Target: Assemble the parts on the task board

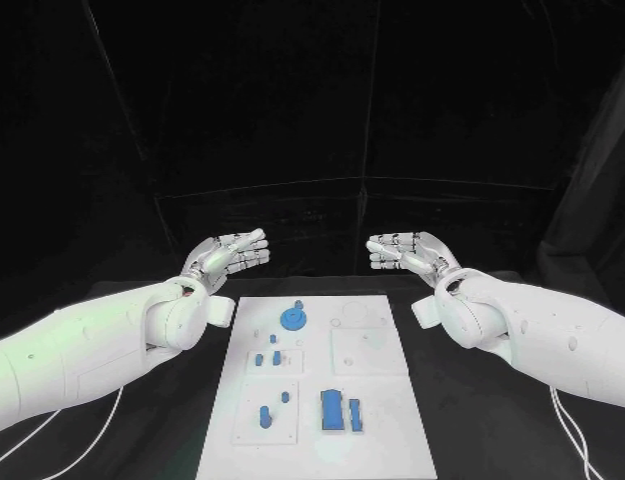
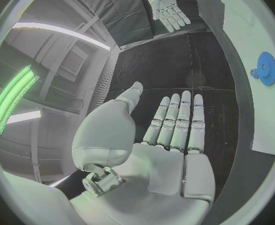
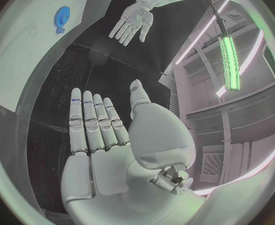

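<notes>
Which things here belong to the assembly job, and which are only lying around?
For the job:
task board
blue gear
small blue parts
two long blue blocks
left hand, right hand, both open

Lying about:
white cables on the black table

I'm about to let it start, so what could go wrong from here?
1. The small blue parts lie close together on the white task board; broad fingers might knock neighbours.
2. Both the left hand and right hand hover open beyond the board's far edge; reaching back together, they could collide.
</notes>
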Controlling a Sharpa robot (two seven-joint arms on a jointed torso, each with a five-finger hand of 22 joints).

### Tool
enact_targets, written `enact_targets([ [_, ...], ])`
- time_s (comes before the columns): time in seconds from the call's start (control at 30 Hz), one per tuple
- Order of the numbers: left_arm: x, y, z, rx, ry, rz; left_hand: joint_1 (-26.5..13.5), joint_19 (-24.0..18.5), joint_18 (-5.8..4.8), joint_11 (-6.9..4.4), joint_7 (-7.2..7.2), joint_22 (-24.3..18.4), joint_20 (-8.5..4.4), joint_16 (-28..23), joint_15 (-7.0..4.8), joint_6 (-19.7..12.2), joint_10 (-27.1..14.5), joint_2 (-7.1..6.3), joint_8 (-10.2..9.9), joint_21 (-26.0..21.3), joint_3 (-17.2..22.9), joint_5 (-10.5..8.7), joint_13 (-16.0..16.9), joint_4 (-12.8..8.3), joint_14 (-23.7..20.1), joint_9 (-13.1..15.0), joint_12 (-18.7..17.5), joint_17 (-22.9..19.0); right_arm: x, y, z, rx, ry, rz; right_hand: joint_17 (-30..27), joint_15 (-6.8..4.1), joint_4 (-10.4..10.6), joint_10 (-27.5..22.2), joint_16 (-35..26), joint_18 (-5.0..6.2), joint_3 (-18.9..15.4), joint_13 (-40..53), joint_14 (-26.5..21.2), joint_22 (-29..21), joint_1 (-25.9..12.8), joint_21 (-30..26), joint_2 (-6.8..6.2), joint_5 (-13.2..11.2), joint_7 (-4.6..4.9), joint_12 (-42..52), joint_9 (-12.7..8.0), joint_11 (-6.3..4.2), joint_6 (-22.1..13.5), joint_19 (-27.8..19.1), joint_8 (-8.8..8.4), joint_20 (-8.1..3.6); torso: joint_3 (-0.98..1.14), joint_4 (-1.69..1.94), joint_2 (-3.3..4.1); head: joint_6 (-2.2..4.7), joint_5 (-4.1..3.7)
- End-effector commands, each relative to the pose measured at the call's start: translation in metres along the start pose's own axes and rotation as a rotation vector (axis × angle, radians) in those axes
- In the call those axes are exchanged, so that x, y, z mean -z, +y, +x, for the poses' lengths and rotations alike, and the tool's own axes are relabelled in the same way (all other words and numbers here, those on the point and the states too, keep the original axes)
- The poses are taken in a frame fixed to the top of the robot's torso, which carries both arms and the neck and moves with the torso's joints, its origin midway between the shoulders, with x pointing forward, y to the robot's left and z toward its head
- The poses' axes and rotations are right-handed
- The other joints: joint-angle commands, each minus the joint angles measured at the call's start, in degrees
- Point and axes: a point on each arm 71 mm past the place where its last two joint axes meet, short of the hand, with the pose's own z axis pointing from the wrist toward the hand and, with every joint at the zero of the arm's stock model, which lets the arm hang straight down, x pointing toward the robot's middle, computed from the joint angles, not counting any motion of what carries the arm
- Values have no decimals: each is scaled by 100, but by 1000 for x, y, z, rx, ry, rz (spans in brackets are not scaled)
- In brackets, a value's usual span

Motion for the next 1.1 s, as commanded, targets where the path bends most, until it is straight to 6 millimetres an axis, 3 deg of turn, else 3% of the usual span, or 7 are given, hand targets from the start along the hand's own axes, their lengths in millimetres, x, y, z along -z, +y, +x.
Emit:
enact_targets([
  [0.03,4,1,5,-19,-29,7,-1788,-1138,-313,-230,-255,-417,-367,-339,-197,-1345,-1417,125,-192,-191,-436,-122,-131,43,-1388,-137,-282,-465,5,3,5,-38,-48,-13,-239,-464,-19,-1521,-152,-285,289,-515,-1563,-585,-2077,-258,-497,-193,-280,-142,-559,-217,-1339,-1456,-137,-316,33,145,-86,-111,-33],
  [0.33,29,9,37,-50,-110,5,-2935,-1868,-432,-719,-795,-685,-602,-551,-617,-2209,-2323,125,-594,-609,-716,-122,-131,43,-2281,-137,-461,-465,42,4,27,-177,-190,8,-751,-464,-19,-2494,-152,-411,457,-515,-2564,-585,-3405,-814,-497,-605,-461,-142,-559,-682,-2198,-2388,-137,-519,48,208,-124,-168,-48],
  [0.37,35,9,43,-57,-127,6,-3070,-1954,-475,-719,-795,-716,-629,-581,-617,-2308,-2430,125,-594,-609,-746,-122,-131,43,-2384,-137,-877,-465,49,4,31,-195,-212,17,-751,-464,-19,-2613,-152,-410,489,-515,-2688,-585,-3568,-814,-497,-605,-879,-142,-559,-682,-2303,-2503,-137,-543,48,208,-124,-168,-48],
  [0.47,45,9,54,-69,-156,9,-3360,-2139,-496,-719,-795,-784,-689,-632,-617,-2527,-2662,125,-594,-609,-822,-122,-131,43,-2611,-137,-877,-465,60,4,36,-222,-246,35,-751,-464,-19,-2869,-152,-473,902,-515,-2947,-585,-3913,-814,-497,-605,-879,-142,-559,-682,-2522,-2746,-137,-993,48,208,-124,-168,-48],
  [0.57,54,8,63,-78,-180,13,-3623,-2307,-928,-719,-795,-845,-744,-1057,-617,-2726,-2871,125,-594,-609,-883,-122,-131,43,-2814,-137,-877,-465,67,5,40,-238,-269,49,-751,-464,-19,-3082,-152,-874,902,-515,-3167,-585,-4205,-814,-497,-605,-879,-142,-559,-682,-2712,-2950,-137,-993,48,208,-124,-168,-48],
  [0.6,56,7,65,-81,-186,14,-3677,-2341,-928,-719,-795,-859,-1151,-1057,-617,-2766,-2914,125,-594,-609,-897,-122,-131,43,-2857,-137,-877,-465,69,5,41,-241,-274,53,-751,-464,-19,-3136,-152,-874,902,-515,-3223,-585,-4279,-814,-497,-605,-879,-142,-559,-682,-2759,-2992,-137,-993,48,208,-124,-168,-48],
  [1.1,66,5,73,-91,-211,18,-4587,-2904,-928,-719,-795,-1309,-1151,-1057,-617,-3448,-3631,125,-594,-609,-1368,-122,-131,43,-3562,-137,-877,-465,72,5,42,-247,-282,59,-751,-464,-19,-3901,-152,-874,902,-515,-4008,-585,-5321,-814,-497,-605,-879,-142,-559,-682,-3433,-3731,-137,-993,48,208,-124,-168,-48],
])
